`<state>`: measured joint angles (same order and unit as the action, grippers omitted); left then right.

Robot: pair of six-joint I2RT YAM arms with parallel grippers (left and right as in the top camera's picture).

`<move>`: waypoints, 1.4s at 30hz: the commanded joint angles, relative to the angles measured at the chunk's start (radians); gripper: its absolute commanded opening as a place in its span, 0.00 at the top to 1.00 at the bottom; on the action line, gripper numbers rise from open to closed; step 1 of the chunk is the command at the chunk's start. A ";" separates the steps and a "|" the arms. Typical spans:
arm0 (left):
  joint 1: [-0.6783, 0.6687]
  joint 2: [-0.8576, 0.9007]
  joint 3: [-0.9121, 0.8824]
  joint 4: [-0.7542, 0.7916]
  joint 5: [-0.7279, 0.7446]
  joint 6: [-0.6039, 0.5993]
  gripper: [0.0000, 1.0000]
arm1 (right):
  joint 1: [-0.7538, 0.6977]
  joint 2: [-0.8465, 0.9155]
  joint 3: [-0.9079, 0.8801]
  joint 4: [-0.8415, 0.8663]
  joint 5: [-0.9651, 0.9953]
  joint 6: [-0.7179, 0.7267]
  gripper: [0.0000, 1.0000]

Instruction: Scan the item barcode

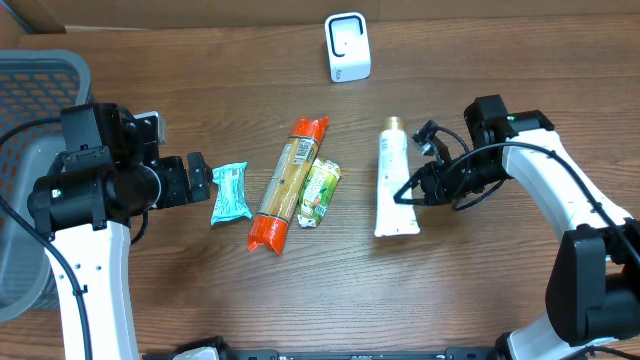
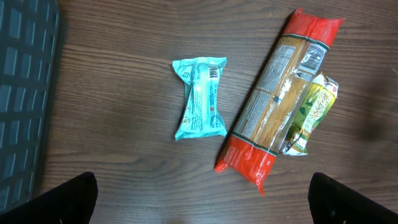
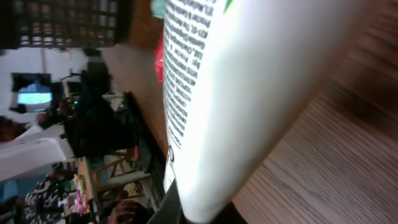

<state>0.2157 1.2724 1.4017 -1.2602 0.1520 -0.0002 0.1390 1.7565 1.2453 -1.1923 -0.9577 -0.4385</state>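
The item, a white tube (image 1: 394,185) with a gold cap, is held up off the table, right of its middle. My right gripper (image 1: 410,192) is shut on its lower part from the right side. In the right wrist view the tube (image 3: 249,93) fills the frame, black print runs down one side, and dark fingers (image 3: 186,214) pinch its end; its barcode is hidden. The white scanner (image 1: 347,47) stands at the back centre. My left gripper (image 1: 195,180) hangs open beside a teal packet (image 1: 230,192), holding nothing; its fingers (image 2: 68,199) sit in the lower corners of the left wrist view.
An orange-ended pasta pack (image 1: 289,183) and a small green packet (image 1: 321,192) lie between the teal packet (image 2: 200,98) and the tube. A grey basket (image 1: 30,90) stands at the far left, its wall (image 2: 25,93) at the left wrist view's edge.
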 commanded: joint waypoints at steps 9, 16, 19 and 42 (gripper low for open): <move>-0.007 -0.003 0.020 0.003 -0.006 0.004 0.00 | 0.004 -0.036 0.078 0.008 -0.332 -0.120 0.96; -0.007 -0.003 0.020 0.003 -0.006 0.004 0.00 | 0.004 -0.036 0.131 -0.005 -0.346 -0.115 0.96; -0.007 -0.003 0.020 0.003 -0.006 0.004 0.00 | 0.004 -0.036 0.139 -0.005 -0.336 -0.110 0.96; -0.007 -0.003 0.020 0.003 -0.006 0.004 0.00 | 0.291 -0.029 0.489 0.172 1.218 0.421 0.96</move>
<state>0.2157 1.2724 1.4017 -1.2602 0.1516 -0.0002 0.4156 1.7561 1.6993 -1.0748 0.0063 -0.0029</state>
